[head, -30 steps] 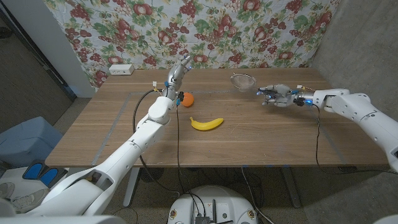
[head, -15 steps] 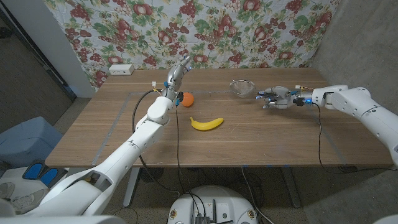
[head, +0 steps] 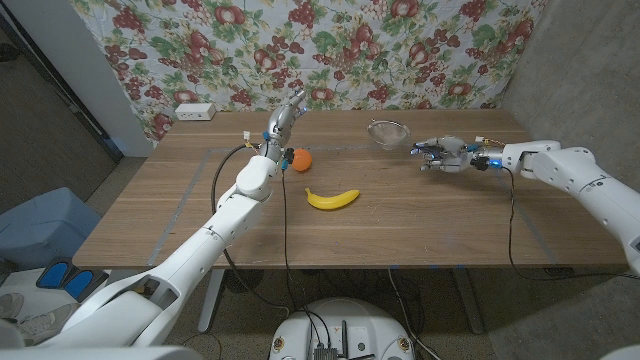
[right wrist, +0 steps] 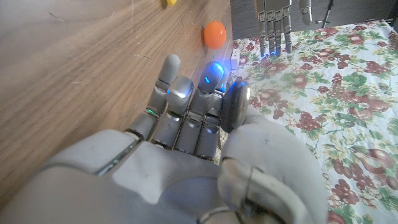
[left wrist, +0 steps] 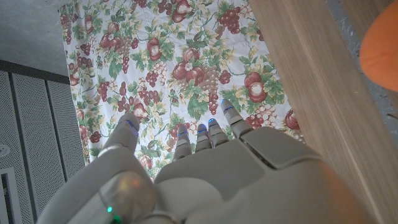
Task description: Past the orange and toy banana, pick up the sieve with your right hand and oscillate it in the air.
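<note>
Reading the head view from left to right, we first meet the left hand (head: 285,118), raised near the table's far edge with fingers extended and apart, holding nothing; the left wrist view shows the same fingers (left wrist: 208,134) spread against the flowered curtain (left wrist: 186,62). Just beside its wrist lies the orange (head: 301,159), and nearer the robot the toy banana (head: 332,198), its long axis running across the table (head: 180,200).

Farther right, beyond both fruits, we find the sieve (head: 385,131), a wire-mesh bowl near the table's far edge. Whether it rests on the wood or is lifted we cannot tell, and its handle is too fine for us to trace.

Last comes the right hand (head: 442,154), fingers curled inward and pointing toward the sieve. We judge that it grips the handle, though the contact itself is not resolved; the right wrist view shows fingers (right wrist: 186,99) drawn together but not the sieve.

The governing relation: the sieve lies left of the right hand and slightly farther from the robot, with that hand much the nearer.
</note>
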